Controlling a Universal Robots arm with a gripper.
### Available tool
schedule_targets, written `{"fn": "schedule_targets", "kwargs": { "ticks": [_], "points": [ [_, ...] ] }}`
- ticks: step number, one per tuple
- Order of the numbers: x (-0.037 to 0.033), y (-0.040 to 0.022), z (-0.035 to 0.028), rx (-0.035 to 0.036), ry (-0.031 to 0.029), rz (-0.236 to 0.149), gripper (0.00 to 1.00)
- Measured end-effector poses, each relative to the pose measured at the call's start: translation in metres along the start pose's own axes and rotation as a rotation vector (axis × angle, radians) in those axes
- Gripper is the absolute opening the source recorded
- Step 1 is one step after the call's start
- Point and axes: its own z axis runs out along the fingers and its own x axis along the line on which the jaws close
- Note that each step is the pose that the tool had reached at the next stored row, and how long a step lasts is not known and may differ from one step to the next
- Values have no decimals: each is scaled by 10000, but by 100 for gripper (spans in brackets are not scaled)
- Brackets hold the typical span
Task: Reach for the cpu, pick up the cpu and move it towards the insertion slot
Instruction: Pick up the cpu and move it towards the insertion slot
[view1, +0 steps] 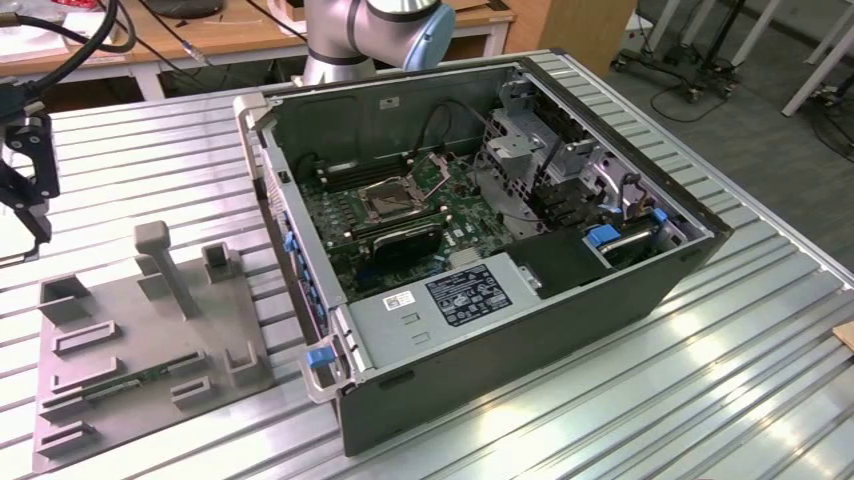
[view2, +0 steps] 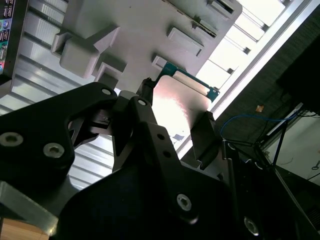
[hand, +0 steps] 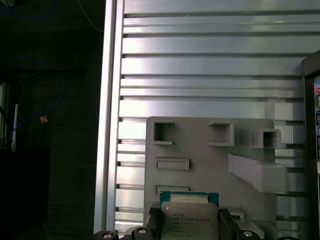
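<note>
holder (view1: 147, 340) on table (view1: 747, 390), exterior view's left of case (view1: 534, 330), insertion slot (view1: 395, 198) inside case, cpu (hand: 189, 216) in pincer (hand: 189, 224)

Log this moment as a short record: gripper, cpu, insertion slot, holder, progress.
gripper: shut on the cpu, one finger on each of two opposite edges
cpu: metal top towards the first wrist camera, held above the grey holder
insertion slot: on the board inside the open computer case, dark centre, appears empty
grey holder: on the slatted table, at the exterior view's left of the case; a green memory stick lies in it
progress: cpu picked up, not yet near the slot
</note>
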Motion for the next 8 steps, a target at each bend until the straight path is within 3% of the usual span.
{"fn": "schedule_targets", "kwargs": {
  "ticks": [8],
  "points": [
    [-50,-1,0,0,0,0,54]
  ]
}}
